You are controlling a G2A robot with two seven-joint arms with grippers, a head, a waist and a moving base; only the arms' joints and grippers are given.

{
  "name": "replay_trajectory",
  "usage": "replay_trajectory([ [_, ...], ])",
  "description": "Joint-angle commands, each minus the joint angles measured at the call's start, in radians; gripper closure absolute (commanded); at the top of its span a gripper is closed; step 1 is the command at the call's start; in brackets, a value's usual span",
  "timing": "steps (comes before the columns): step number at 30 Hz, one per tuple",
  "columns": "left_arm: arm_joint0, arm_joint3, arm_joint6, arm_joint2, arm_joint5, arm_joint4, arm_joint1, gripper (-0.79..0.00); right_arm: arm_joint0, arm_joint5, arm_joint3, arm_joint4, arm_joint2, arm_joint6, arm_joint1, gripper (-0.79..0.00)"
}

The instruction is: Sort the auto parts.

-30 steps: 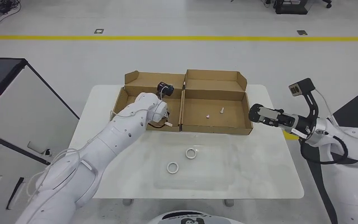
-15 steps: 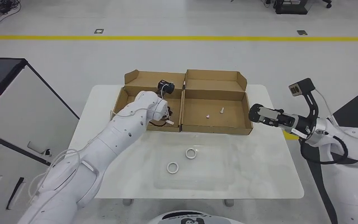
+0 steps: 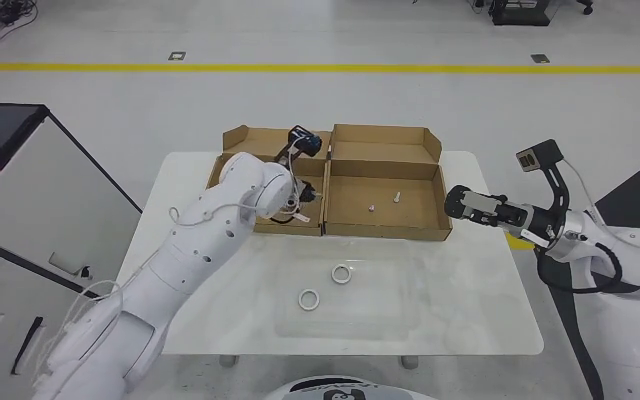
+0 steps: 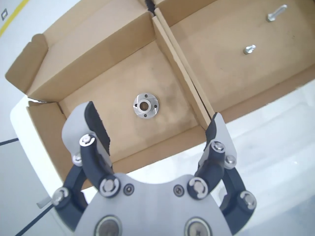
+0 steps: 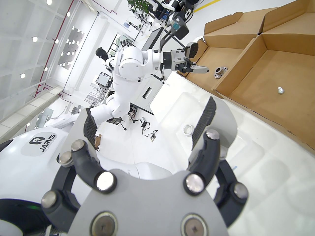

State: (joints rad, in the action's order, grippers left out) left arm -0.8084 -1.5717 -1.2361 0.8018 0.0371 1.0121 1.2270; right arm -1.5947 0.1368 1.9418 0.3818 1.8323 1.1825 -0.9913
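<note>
While the left gripper (image 4: 153,117) hangs with its fingers spread wide and empty above the left cardboard box (image 4: 103,50), a round metal flange (image 4: 145,105) lies flat on that box's floor. A short bolt (image 4: 249,49) and a longer bolt (image 4: 276,13) lie apart in the right cardboard box (image 4: 221,74). Two white rings (image 3: 341,273) rest on the table (image 3: 470,300) near the boxes. The right gripper (image 5: 149,114), also spread and empty, is beside the right box's outer end.

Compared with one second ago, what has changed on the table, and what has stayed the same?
The left arm shifted over the left box: its wrist moved toward the far edge of the table. The left gripper is open above a flange lying in that box; it has released the flange and risen. The right gripper, both rings and both bolts stayed in place.
</note>
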Motion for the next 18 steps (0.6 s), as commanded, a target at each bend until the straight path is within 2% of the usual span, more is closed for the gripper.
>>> replay_trajectory([
  [1,-0.023,-0.074,-0.023,0.019,-0.045,-0.02,-0.008,-0.785,0.0,0.0,0.0,0.0,0.0,0.0,0.0,-0.785],
  [8,-0.062,-0.234,-0.105,0.033,-0.168,-0.137,-0.017,-0.785,0.0,0.0,0.0,0.0,0.0,0.0,0.0,-0.785],
  [12,-0.072,-0.278,-0.136,0.004,-0.245,-0.196,-0.016,-0.785,0.0,0.0,0.0,0.0,0.0,0.0,0.0,-0.785],
  [18,-0.072,-0.32,-0.189,-0.053,-0.332,-0.193,-0.016,-0.785,0.0,0.0,0.0,0.0,0.0,0.0,0.0,-0.785],
])
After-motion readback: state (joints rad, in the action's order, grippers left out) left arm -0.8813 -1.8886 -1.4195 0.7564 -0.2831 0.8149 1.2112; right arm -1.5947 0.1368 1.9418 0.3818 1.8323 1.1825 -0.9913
